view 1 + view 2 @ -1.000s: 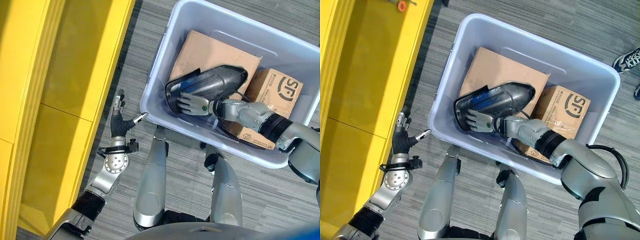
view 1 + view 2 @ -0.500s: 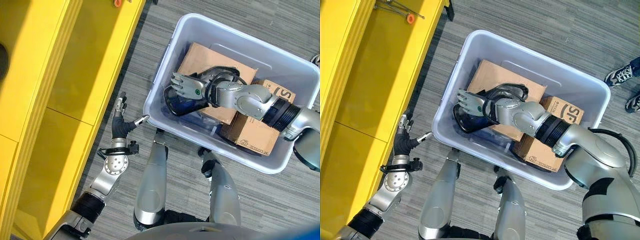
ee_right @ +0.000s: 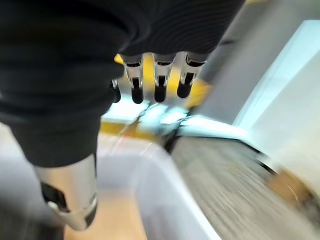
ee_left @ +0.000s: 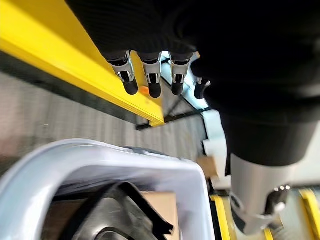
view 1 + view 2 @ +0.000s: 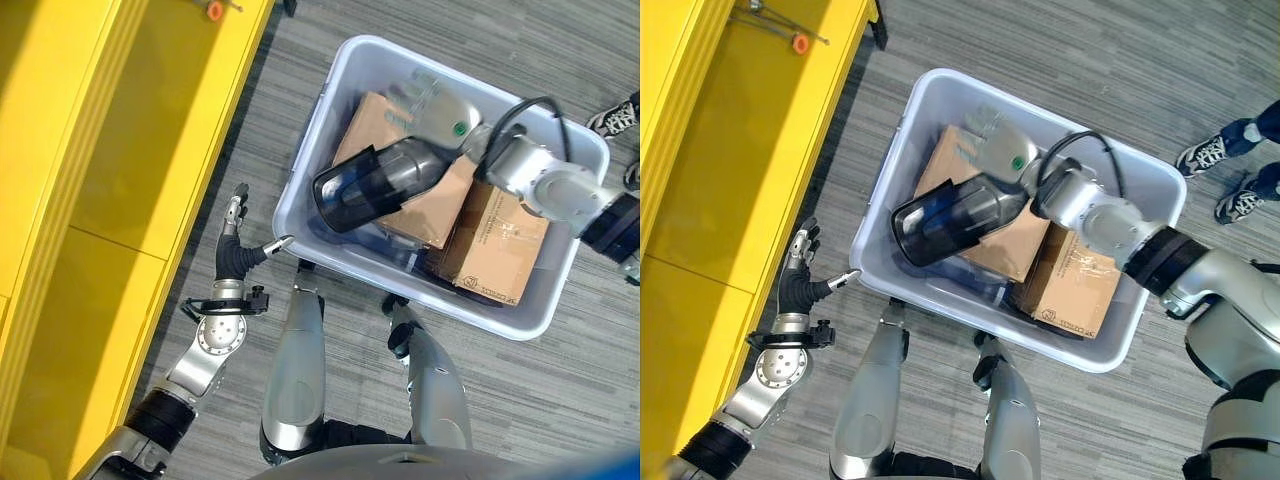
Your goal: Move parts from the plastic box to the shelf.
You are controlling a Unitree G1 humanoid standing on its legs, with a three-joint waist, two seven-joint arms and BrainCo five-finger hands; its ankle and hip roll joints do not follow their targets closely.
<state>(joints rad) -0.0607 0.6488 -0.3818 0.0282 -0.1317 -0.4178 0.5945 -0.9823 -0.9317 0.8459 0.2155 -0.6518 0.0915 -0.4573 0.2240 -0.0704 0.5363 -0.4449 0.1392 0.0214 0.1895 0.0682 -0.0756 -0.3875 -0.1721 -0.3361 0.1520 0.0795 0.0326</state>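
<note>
Right hand (image 5: 1002, 150) sits above the box (image 5: 895, 130), toward its 12 o'clock side, over the dark part (image 5: 945, 215). In the right wrist view the fingers (image 3: 159, 82) run out straight and relaxed and nothing shows between them; from the head views I cannot tell whether the palm touches the part or hovers clear of it.

The part, a dark curved shell with an open mouth, lies tilted inside the box, mouth toward 8 o'clock and near the rim, narrow end toward 2 o'clock under the hand. It rests on a flat carton (image 5: 1015, 240); a second carton (image 5: 1070, 285) fills the box's 4 o'clock corner. Propped on the cartons, the shell rides high in the box, which looks like the reason the hand works from above rather than reaching down a wall.

Left hand (image 5: 236, 252) is out over the floor at 9 o'clock of the box, between it and the yellow shelf (image 5: 150, 130); fingers extended, holding nothing (thumb tip points at the box's near corner). Probably parked there to take or steady the part on its way across.

Shelf is well apart from the part. A small orange item (image 5: 800, 43) lies on the shelf at 11 o'clock. A person's shoes (image 5: 1220, 175) at 3 o'clock.

Judgement: nothing on the shelf yet from this pick.
</note>
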